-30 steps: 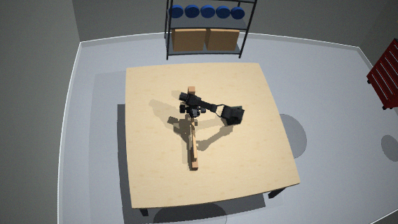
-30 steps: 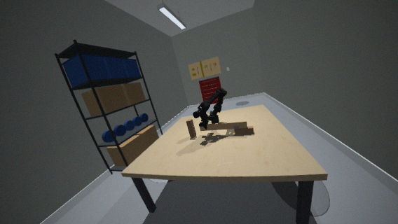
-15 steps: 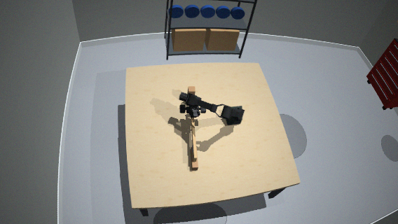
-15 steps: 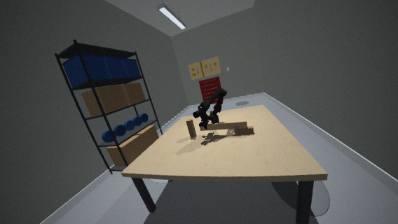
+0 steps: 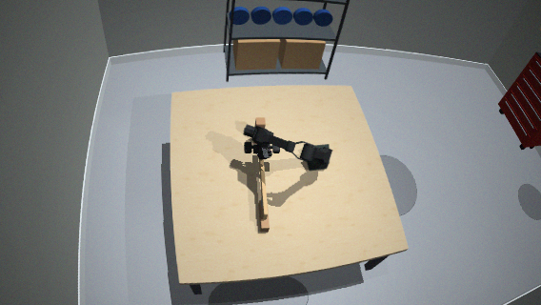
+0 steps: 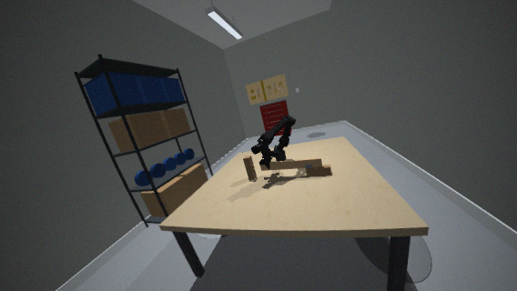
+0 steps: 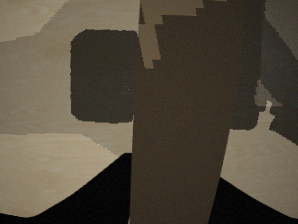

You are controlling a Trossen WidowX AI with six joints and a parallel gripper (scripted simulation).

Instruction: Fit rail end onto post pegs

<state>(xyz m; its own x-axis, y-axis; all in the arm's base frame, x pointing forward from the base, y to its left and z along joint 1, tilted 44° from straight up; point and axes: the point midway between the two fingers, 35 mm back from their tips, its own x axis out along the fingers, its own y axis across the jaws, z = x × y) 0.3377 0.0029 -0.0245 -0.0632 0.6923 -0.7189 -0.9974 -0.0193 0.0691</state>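
The wooden rail [image 5: 263, 188] [image 6: 298, 164] [image 7: 180, 150] runs from the low footboard block [image 5: 265, 227] [image 6: 326, 171] toward the upright post [image 5: 260, 122] [image 6: 249, 169]. My gripper [image 5: 263, 154] [image 6: 266, 165] [image 7: 154, 164] is shut on the rail close to its near end. In the exterior view that end is raised off the table, the rail looks about level, and a gap shows between it and the post. The far end is at the footboard block; how it sits in the bracket is too small to tell. The pegs and the rail's end holes cannot be made out.
The arm [image 5: 281, 142] [image 6: 275, 132] reaches in from the right over the table [image 5: 333, 214] [image 6: 291, 209] in the top view and passes close to the post. Its shadow falls across the rail area. A shelf rack stands beyond the table.
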